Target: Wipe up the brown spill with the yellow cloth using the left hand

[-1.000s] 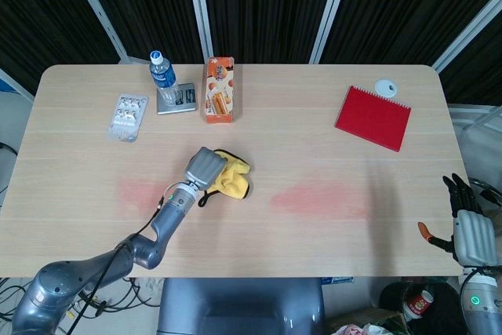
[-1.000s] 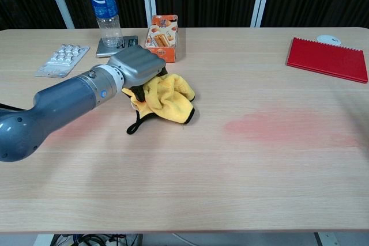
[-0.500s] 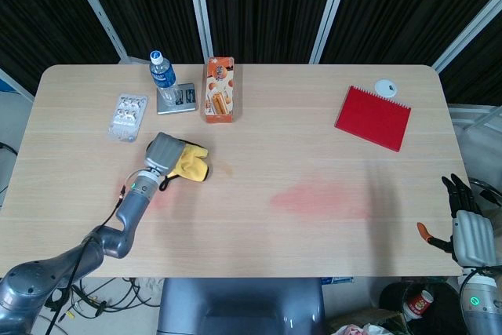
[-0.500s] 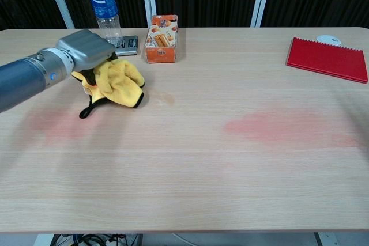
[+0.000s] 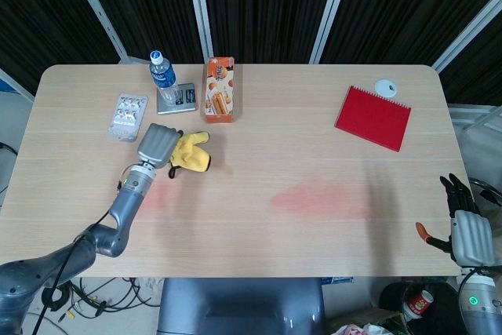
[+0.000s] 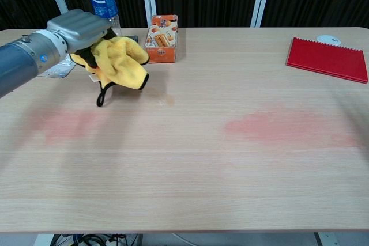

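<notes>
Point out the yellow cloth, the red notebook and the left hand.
yellow cloth [image 6: 121, 64]: chest view, middle of the bunched fabric.
red notebook [image 5: 373, 118]: head view, centre of the cover.
left hand [image 5: 157, 144]: head view, grey back of the hand.

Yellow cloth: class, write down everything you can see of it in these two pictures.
The yellow cloth is soft, crumpled fabric with dark edging and a thin dark loop hanging from its lower edge. The left hand grips it from above at the table's far-left part, near the orange box. In the chest view it looks lifted off the wood, bunched and drooping, left of the reddish smear.
</notes>
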Controlling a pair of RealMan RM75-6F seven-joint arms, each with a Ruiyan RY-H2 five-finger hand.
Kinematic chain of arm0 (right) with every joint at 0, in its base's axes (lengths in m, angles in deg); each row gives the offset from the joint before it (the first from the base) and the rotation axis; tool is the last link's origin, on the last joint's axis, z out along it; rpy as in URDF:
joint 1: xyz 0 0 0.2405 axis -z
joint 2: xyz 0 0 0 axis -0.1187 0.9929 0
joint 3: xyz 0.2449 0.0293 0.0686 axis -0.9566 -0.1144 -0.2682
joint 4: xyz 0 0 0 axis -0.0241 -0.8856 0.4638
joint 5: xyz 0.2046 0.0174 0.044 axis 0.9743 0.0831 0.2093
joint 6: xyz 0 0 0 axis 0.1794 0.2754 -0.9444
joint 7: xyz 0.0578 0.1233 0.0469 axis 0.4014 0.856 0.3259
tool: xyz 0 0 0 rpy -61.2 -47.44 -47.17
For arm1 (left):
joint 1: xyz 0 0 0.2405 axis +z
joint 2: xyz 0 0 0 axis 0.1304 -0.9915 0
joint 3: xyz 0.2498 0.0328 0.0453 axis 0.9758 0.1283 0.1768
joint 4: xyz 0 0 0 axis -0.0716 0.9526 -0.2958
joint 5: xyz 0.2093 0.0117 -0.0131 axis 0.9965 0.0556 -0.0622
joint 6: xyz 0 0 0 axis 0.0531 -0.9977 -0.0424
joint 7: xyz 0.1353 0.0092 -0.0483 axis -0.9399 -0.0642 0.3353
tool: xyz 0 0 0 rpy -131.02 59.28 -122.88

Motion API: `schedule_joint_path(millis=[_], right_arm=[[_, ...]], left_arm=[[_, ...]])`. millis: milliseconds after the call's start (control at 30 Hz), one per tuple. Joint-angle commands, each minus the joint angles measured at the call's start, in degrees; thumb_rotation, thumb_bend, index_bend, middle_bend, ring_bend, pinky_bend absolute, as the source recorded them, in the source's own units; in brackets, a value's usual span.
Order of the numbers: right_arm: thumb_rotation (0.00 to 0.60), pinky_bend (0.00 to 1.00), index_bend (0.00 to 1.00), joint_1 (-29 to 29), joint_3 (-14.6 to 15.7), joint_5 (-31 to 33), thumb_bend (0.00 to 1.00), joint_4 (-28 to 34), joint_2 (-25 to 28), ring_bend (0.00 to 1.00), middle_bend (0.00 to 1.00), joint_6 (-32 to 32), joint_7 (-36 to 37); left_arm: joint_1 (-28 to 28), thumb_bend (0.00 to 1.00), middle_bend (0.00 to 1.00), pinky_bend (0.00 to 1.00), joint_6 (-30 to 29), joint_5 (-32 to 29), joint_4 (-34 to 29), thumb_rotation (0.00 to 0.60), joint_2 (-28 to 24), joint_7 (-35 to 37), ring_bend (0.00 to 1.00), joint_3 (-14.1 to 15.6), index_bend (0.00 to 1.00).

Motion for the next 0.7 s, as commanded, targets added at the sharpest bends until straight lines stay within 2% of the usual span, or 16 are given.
schedule_joint_path(millis=[33,133,433,700], right_arm=[[0.6,0.19,0.01,0.1,-0.1,0.1,0.17,0.0,0.1,0.0,0.0,0.1,0.1],[0.6,0.19,0.01,0.1,-0.1,0.2,0.17,-0.1,0.1,0.0,0.0,0.0,0.3],[0.6,0.19,0.01,0.1,-0.2,0.5,0.17,-0.2,0.2,0.0,0.0,-0.1,0.6],[0.6,0.19,0.01,0.1,-0.2,0.3,0.17,-0.1,0.2,0.0,0.0,-0.1,0.7]], left_arm=[[-2.4,0.52,0.73,0.74,0.4,0.8,1.0,0.6,2.9,-0.7,0.64,-0.7,0.72],[-3.7,0.52,0.73,0.74,1.2,1.1,1.7,0.6,4.7,-1.2,0.64,-0.8,0.72],[-9.6,0.52,0.73,0.74,5.1,0.4,11.8,0.6,14.9,-1.6,0.64,-2.4,0.72],[-9.8,0.52,0.73,0.74,7.0,1.8,17.8,0.6,17.9,-0.3,0.64,-0.6,0.72]])
